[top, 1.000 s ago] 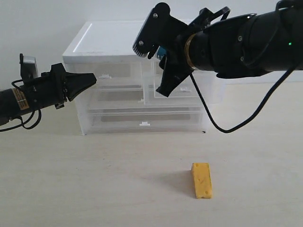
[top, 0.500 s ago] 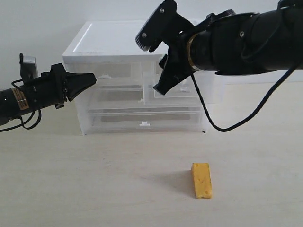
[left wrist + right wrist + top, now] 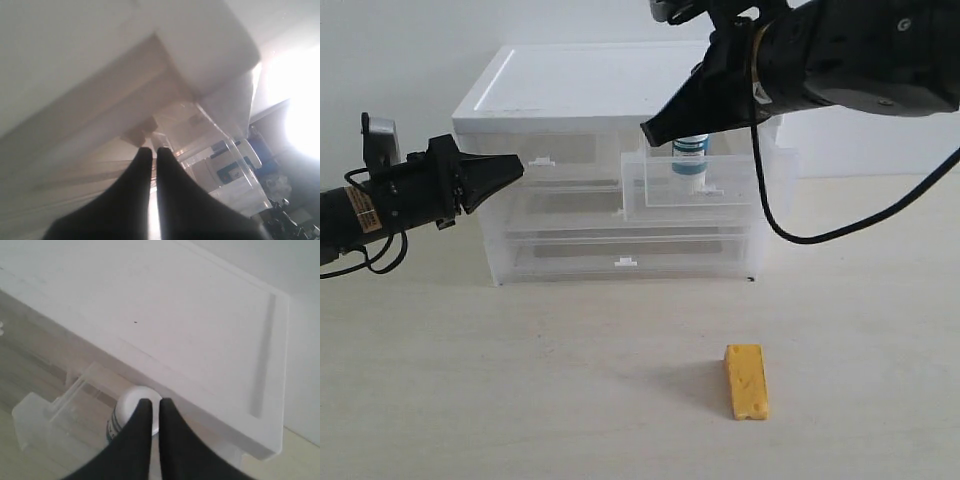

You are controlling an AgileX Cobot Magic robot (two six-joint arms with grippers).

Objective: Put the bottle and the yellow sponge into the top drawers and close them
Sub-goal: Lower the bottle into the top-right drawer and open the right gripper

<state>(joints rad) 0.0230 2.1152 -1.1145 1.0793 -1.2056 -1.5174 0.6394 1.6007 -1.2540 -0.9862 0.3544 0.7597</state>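
the small white cylindrical bottle with the teal-blue label band point(image 3: 691, 155) stands upright inside the right-hand top drawer point(image 3: 745, 190), a half-width translucent plastic tray pulled out of the white-topped drawer unit point(image 3: 580, 85). to my eye that half of the loading is done and the drawer only wants pushing shut. the right gripper point(image 3: 650, 132) hangs just above the bottle and a little to one side, clear of it. from its own wrist camera the black fingers point(image 3: 141, 440) lie almost together over the top of the bottle point(image 3: 125, 402), only a thin slit between them and nothing held, so closed and empty. the left gripper point(image 3: 512, 164) is held level in front of the left-hand top drawer point(image 3: 575, 148), which looks pushed in, its tip near the small white tab handle point(image 3: 541, 160); i can't tell whether it touches. its jaws are drawn together too, gripping nothing. i'd guess it waits there to hook that tab and open a place for the sponge. the yellow-orange wedge-shaped porous sponge point(image 3: 745, 381) lies flat on the pale table point(image 3: 470, 400), well apart from the unit and out in front of it, on the right arm's side, with neither gripper near it.
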